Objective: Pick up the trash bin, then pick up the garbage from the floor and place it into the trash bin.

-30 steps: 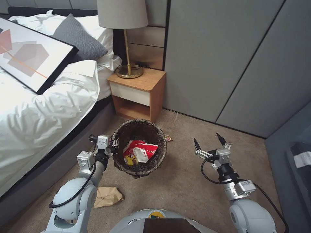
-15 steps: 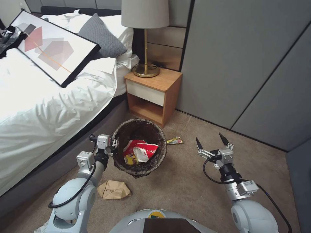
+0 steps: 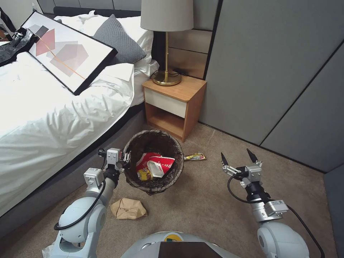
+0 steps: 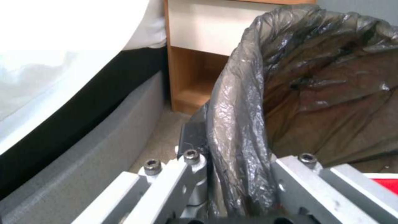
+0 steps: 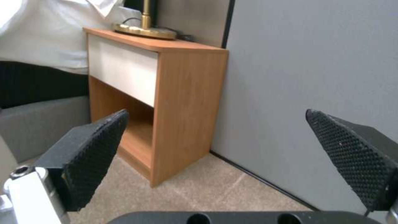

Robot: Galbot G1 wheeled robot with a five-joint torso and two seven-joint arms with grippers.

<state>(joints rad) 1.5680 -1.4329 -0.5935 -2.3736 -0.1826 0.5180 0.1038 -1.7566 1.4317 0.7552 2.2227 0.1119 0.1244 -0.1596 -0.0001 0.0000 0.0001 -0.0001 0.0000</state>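
The trash bin, lined with a dark bag, hangs just above the carpet with my left gripper shut on the near-left part of its rim. In the left wrist view the bag-covered rim runs between the fingers. Inside the bin lie crushed red-and-white paper cups and a yellow snack wrapper. On the floor, a crumpled brown paper bag lies below the bin by my left arm. A small yellow-and-dark wrapper lies right of the bin. My right gripper hovers open and empty to the right.
A bed with white bedding, a framed picture and a grey pillow fills the left. A wooden nightstand with a lamp stands behind the bin. Grey wall panels close the right and back. Open carpet lies between the arms.
The whole picture has shifted to the right, so the camera has turned left. Both arms keep their pose, and the left gripper still holds the bin.
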